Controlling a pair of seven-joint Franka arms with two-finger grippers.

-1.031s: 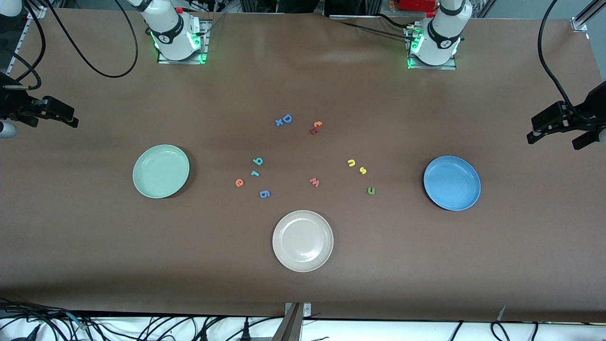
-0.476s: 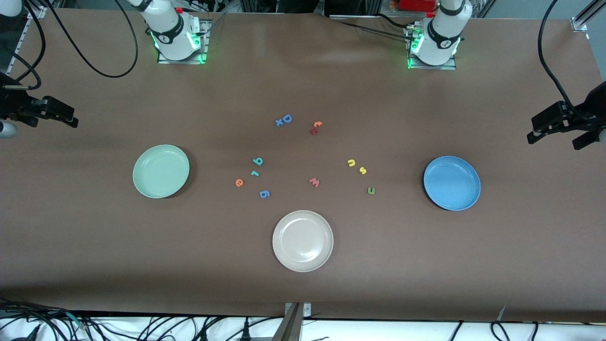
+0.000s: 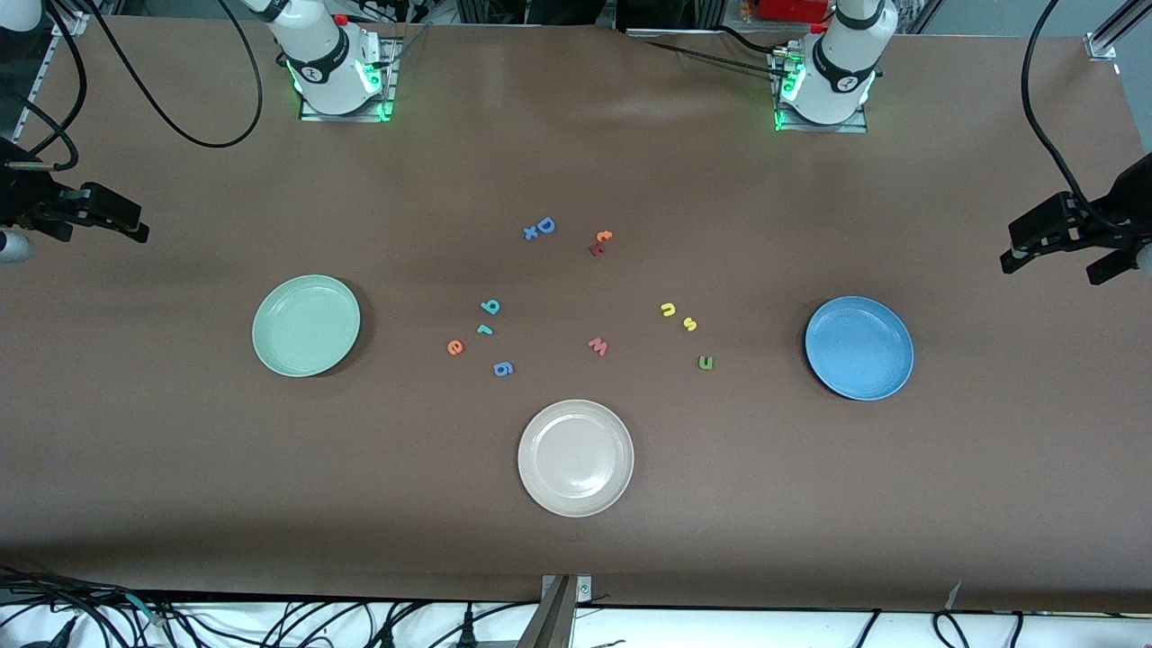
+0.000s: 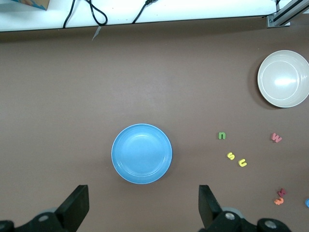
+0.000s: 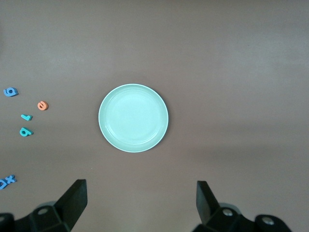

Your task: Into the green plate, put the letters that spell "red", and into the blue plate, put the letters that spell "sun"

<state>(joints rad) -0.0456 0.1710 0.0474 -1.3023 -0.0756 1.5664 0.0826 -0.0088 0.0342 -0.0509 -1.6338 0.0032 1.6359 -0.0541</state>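
The pale green plate lies toward the right arm's end, the blue plate toward the left arm's end. Between them on the table lie the orange "e", teal "d" and teal "r". Closer to the blue plate are the yellow "s", a yellow u/n shape and a green u/n shape. My left gripper hangs open and empty over the table's end by the blue plate. My right gripper hangs open and empty by the green plate.
A cream-white plate sits nearer the front camera than the letters. Other letters lie among them: a blue "g", a pinkish "w", a blue "D" and an orange and red pair.
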